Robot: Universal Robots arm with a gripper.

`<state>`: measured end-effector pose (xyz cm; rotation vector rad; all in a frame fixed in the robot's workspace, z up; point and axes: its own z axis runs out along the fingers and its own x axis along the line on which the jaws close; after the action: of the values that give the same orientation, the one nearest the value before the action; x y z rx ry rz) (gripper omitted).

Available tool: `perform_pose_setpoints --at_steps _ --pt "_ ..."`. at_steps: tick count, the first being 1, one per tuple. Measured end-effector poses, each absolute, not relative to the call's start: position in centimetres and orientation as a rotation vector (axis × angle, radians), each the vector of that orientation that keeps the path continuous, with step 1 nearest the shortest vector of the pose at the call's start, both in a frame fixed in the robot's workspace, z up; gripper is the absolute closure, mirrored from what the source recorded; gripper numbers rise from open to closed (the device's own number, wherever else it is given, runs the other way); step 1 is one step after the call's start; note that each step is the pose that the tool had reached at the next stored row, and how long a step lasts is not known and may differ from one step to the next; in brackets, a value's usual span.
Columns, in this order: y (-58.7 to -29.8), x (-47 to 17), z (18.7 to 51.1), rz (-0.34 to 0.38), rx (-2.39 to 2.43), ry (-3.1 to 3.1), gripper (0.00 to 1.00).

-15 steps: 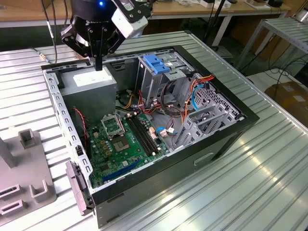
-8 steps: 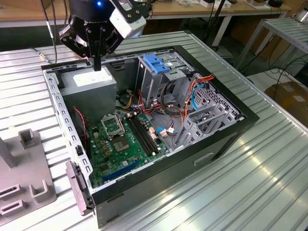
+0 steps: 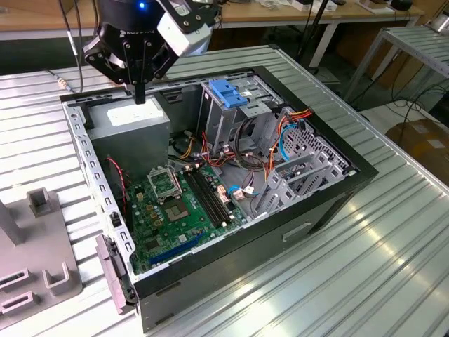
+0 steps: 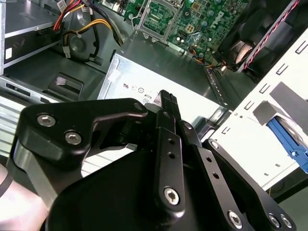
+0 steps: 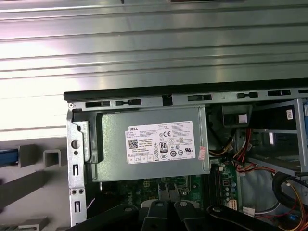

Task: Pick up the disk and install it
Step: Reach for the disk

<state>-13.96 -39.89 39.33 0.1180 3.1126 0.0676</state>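
Two black fingers [image 3: 140, 88] of the robot's black gripper [image 3: 140, 100] are pressed together with nothing between them, pointing straight down just above the far end of the large grey metal box with a white sticker [image 3: 133, 125]. Whether the tips touch the box cannot be told. In the second wrist view the gripper [image 4: 166, 97] hangs over that same box's stickered face [image 4: 139, 86]. The box sits in the far left corner, by the exterior view's left, of the open black computer case [image 3: 319, 203]. Near to it inside the case lies the green motherboard [image 3: 175, 210] with its square socket. To the exterior view's right of the box stands the bare metal drive cage [image 3: 242, 116], topped by a blue plastic latch piece [image 3: 228, 93], and beyond it run red and orange cables [image 3: 291, 119]. The case rests on a ribbed silver metal table [image 3: 393, 267]. Outside the case, at the exterior view's left, a grey moulded fixture [image 3: 35, 270] with slots lies on the table. In the first wrist view a blue sliver [image 5: 7, 157] shows on that fixture, well apart from the gripper; it may be the frame of the disk, but too little shows to be sure.
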Motion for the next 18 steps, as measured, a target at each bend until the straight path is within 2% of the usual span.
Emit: perform_pose_setpoints --at_steps 18 --pt "-39.9 -14.79 39.33 0.068 0.118 3.113 0.9"
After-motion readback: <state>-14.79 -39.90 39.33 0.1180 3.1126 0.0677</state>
